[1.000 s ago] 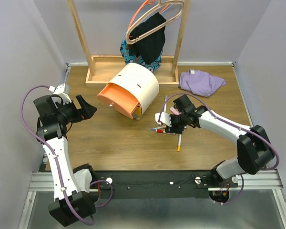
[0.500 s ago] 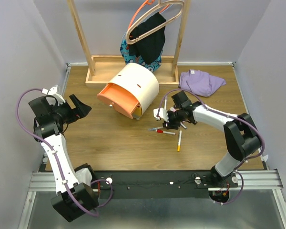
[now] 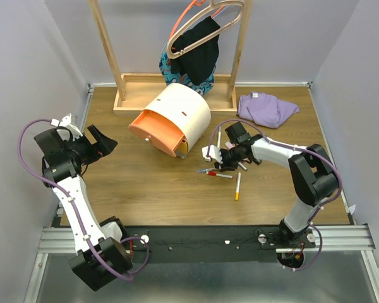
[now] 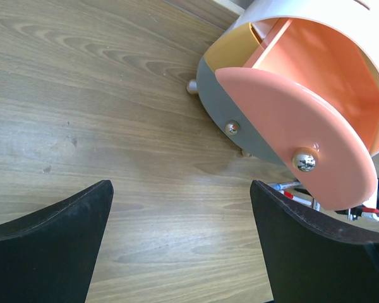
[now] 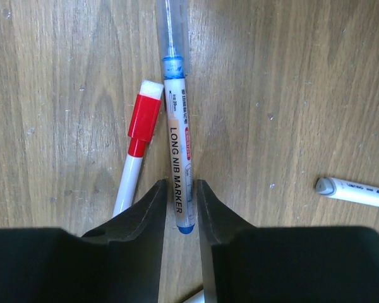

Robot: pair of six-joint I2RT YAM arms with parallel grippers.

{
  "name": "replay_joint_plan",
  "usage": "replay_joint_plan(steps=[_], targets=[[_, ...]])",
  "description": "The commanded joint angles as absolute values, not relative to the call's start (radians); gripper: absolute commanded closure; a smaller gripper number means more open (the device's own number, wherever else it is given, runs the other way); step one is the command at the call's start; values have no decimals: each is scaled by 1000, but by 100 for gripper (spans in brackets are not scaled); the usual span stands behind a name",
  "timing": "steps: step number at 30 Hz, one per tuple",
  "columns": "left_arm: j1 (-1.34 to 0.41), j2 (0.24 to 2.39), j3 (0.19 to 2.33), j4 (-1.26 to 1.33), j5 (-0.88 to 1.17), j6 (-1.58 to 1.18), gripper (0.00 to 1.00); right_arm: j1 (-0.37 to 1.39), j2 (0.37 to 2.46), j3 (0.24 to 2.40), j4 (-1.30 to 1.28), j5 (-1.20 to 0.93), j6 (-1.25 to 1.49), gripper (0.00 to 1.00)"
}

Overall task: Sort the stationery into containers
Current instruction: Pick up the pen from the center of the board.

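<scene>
Right wrist, one blue marker, two pens

And the long-nib marker runs off the right wrist view's top edge, the red-capped marker hides its tail under the right gripper, and the white pen is clipped at the right edge.

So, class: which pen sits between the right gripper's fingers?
The clear LONG NIB MARKER with blue ends; the red-capped pen lies beside it, outside the right gripper.

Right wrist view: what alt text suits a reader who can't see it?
The right end effector pinches a white long-nib marker between two black fingers on the wooden table. A red-capped pen lies beside it.
</scene>
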State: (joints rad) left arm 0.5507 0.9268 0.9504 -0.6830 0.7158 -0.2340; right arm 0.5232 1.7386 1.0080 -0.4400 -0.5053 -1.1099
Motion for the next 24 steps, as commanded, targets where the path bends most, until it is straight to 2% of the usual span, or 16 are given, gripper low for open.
replay_joint_plan(steps=[1,4,8,18,24], targets=[[561,923,943,-675,738,-250,1,520,1778,991,-431,-508,-1131,76],[561,919,930,-661,756,-267,1,520,1757,994,-471,-511,-1131,85],[560,904,914,-634,791,-287,1,520,1662,1008,-534,-491,-1111,91],[517,949,937,-525,825,-344,2,518,1338,1130,-834,-462,-1049,94],[483,899,904,-450,836,-406,1,520,1213,1334,-890,-554,-867,95]])
